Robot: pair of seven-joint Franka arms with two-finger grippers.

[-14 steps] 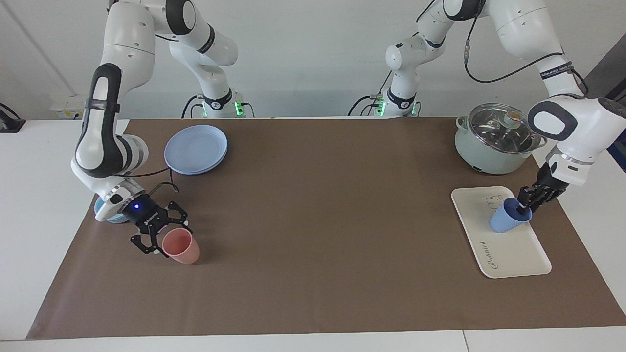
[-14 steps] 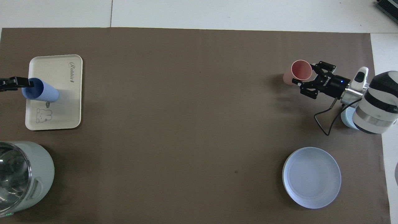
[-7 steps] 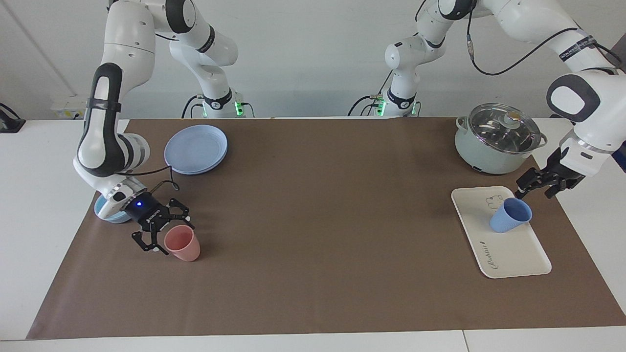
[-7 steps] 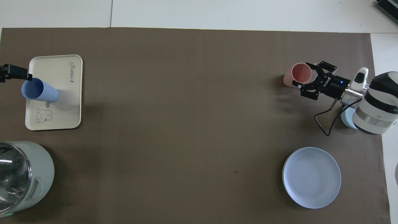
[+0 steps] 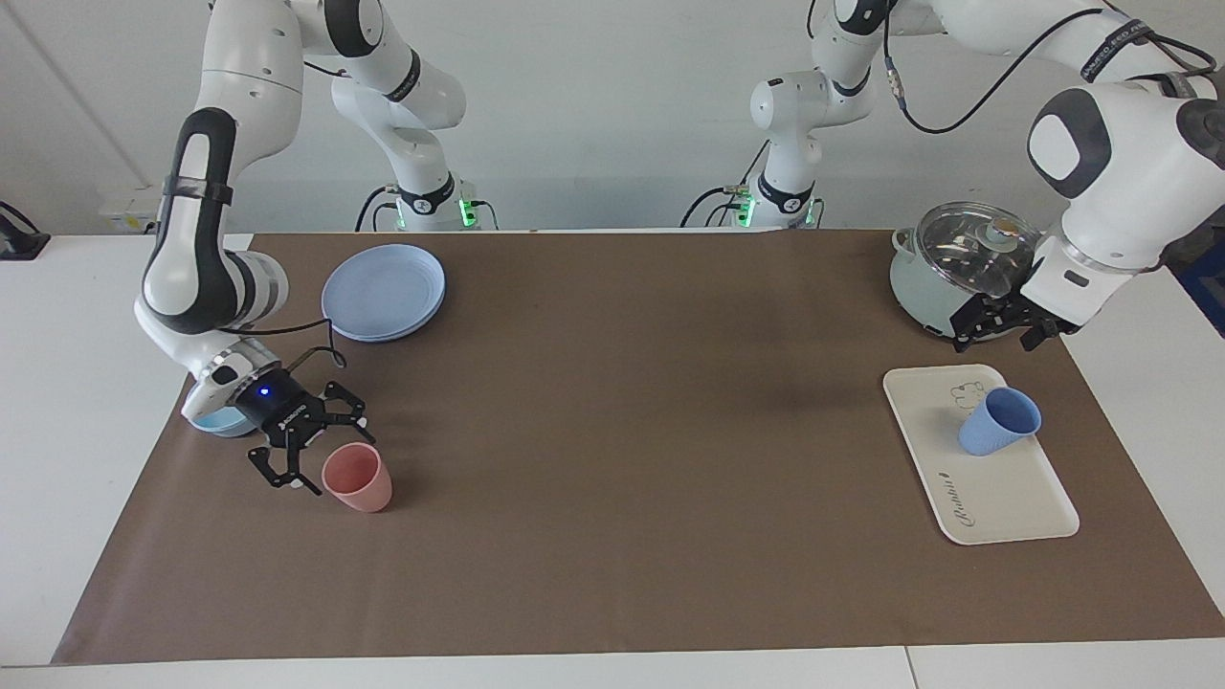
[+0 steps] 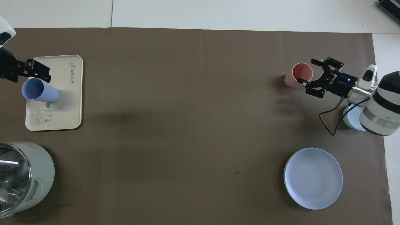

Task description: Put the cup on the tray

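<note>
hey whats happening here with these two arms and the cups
The blue cup stands upright on the cream tray, near its edge, with nothing holding it. The left gripper hangs open, raised above the table near the tray. At the other end, the right gripper is open beside the pink cup, which stands on the table mat.

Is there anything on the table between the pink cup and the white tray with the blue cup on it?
Nothing: only bare brown mat runs from the pink cup to the tray holding the blue cup. The overhead view shows it best.
</note>
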